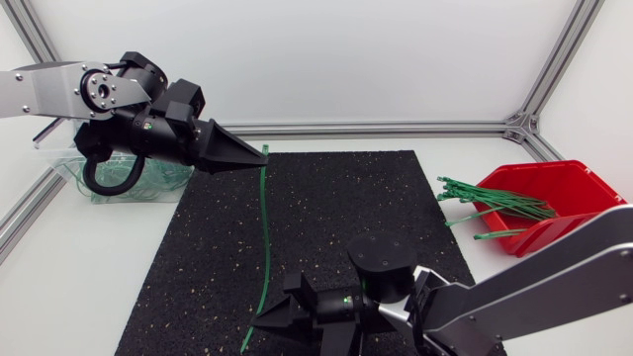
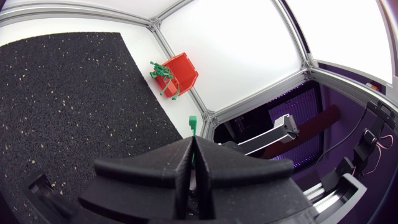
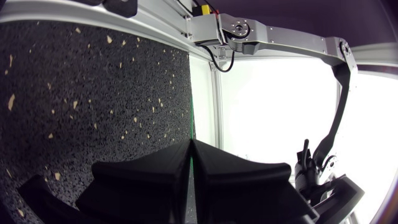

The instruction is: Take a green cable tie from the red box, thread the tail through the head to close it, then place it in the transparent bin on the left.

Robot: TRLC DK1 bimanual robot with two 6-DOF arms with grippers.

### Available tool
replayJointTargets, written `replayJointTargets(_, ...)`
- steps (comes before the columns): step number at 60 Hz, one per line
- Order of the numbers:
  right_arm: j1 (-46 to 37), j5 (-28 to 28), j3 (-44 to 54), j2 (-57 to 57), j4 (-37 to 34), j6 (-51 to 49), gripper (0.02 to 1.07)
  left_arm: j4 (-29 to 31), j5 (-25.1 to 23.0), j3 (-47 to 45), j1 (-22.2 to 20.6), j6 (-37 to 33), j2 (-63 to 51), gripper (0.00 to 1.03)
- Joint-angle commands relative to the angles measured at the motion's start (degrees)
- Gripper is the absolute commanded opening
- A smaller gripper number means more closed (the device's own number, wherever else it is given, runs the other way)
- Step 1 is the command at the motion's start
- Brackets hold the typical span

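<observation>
Over the far left corner of the black rubber mat (image 1: 346,227), just beside the transparent bin (image 1: 57,158): left gripper (image 1: 255,154), fingers pressed together on the head end of one green cable tie (image 1: 267,237). Seen from the left wrist, same clamp (image 2: 193,146), with only the small square head of the tie (image 2: 193,121) poking out past the fingertips.

At the mat's near edge, left of centre: right gripper (image 1: 262,318), pointing left, fingers likewise closed tight, pinching the tie close to its tail. Short stub of tail trailing out beyond the tips toward the mat's edge. From the right wrist, just a thin green line (image 3: 191,118) running straight ahead out of the closed wedge tips (image 3: 189,144), over the speckled mat (image 3: 93,93).

Between the two grippers, tie held lengthwise in a slight bow, not looped, tail not through the head. Cannot tell whether touching the mat or hanging just above it.

Well apart to the right, on the white table (image 1: 89,267): red box (image 1: 579,183), with a loose bundle of spare ties (image 1: 495,203) sticking out over its left lip. In the transparent bin, green looped ties (image 1: 148,183), partly hidden under the left arm.
</observation>
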State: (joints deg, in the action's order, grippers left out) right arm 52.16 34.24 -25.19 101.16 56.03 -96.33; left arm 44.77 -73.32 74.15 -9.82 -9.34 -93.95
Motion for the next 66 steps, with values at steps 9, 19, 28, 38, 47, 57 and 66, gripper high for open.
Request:
replayJointTargets(9, 0.92, 1.53, 0.49, -3.78, 1.71, 25.06, 0.08, 0.58, -0.95, -7.26, -0.72, -4.98, 6.15, 0.03)
replayJointTargets(19, 1.01, 0.3, 1.28, -4.31, 1.71, 28.04, 0.08, 0.05, -0.68, -12.19, -1.25, -6.48, 10.9, 0.03)
replayJointTargets(28, 1.01, 0.21, 2.16, -3.43, 1.89, 29.01, 0.08, -0.56, -0.51, -14.21, -1.34, -6.56, 13.97, 0.03)
replayJointTargets(38, 0.84, 0.74, 3.13, -3.08, 1.98, 31.56, 0.08, -0.92, -0.51, -15.09, -1.69, -6.56, 15.03, 0.03)
replayJointTargets(47, -0.48, 1.09, 2.87, -2.46, 2.07, 35.25, 0.08, -1.88, -0.42, -15.18, -1.86, -6.56, 14.76, 0.03)
replayJointTargets(57, -1.1, -0.14, 2.16, -5.8, 1.01, 48.87, 0.08, -2.85, -0.42, -15.61, -2.74, -6.48, 15.11, 0.04)
replayJointTargets(66, -1.01, -0.49, 2.43, -10.2, -3.03, 56.08, 0.08, -3.2, -0.16, -14.56, -4.06, -5.51, 16.96, 0.04)
